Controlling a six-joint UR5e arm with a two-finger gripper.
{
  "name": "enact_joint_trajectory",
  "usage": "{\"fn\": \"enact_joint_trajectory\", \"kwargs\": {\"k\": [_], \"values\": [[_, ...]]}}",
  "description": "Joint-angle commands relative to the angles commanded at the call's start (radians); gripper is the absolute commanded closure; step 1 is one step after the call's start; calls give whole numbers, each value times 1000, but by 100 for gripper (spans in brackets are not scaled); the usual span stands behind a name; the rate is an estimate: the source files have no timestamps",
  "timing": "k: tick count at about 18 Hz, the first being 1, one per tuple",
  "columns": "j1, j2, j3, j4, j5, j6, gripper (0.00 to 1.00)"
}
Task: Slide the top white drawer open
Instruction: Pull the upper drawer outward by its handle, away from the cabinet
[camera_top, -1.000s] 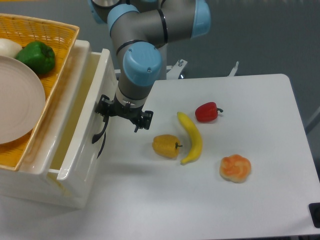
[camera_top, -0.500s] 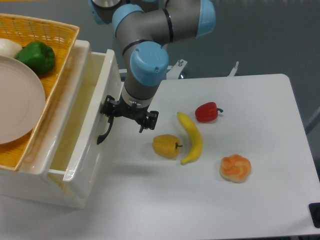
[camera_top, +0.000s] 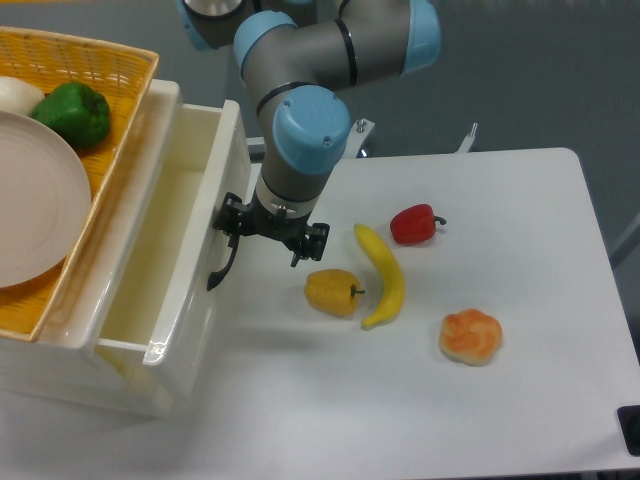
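With the top white drawer (camera_top: 165, 255) partly out at the worktop's left, the gripper (camera_top: 272, 232), fingers spread beside its black handle (camera_top: 222, 262), could slip off.

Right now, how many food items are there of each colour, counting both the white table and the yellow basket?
Red: 1, pepper
Yellow: 2, banana, yellow pepper
Orange: 1, orange pastry
Green: 1, green pepper in the basket
White: 1, partly hidden item
Total: 6
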Motion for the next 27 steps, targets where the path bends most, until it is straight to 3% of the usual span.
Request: {"fn": "enact_joint_trajectory", "kwargs": {"k": [27], "values": [[87, -63, 68, -6, 23, 92, 0]]}}
